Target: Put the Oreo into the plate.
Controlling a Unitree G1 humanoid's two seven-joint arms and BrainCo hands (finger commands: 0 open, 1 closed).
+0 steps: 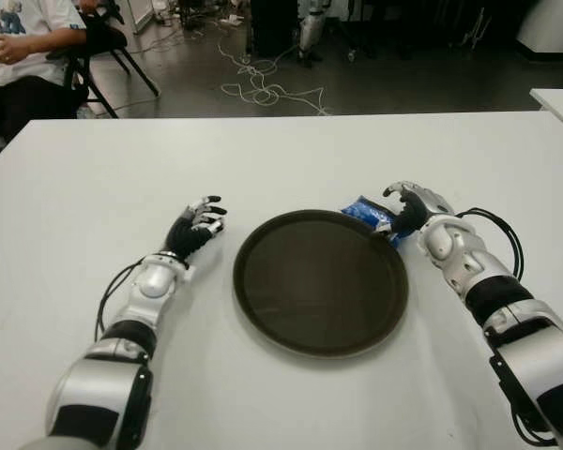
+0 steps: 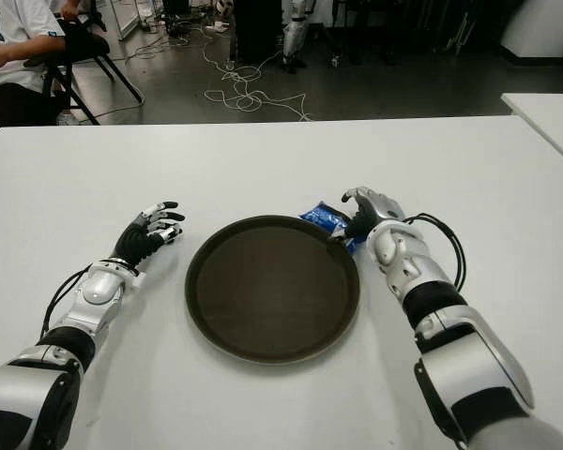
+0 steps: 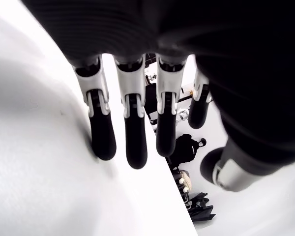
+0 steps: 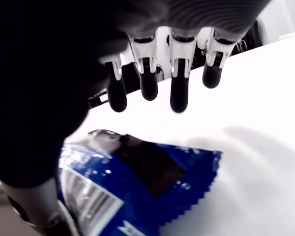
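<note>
The Oreo [image 1: 364, 212] is a blue packet lying on the white table [image 1: 310, 150], touching the far right rim of the round dark plate [image 1: 263, 309]. My right hand [image 1: 405, 208] hovers right over the packet, just beyond the plate's right edge. In the right wrist view its fingers [image 4: 179, 93] stretch out above the packet [image 4: 137, 196] and the thumb sits beside it, with nothing gripped. My left hand [image 1: 199, 225] shows left of the plate with its fingers [image 3: 132, 142] relaxed and holding nothing.
A person [image 1: 19, 47] sits on a chair beyond the table's far left corner. Cables [image 1: 263, 89] lie on the floor behind the table. Another white table [image 1: 558, 98] shows at the right edge.
</note>
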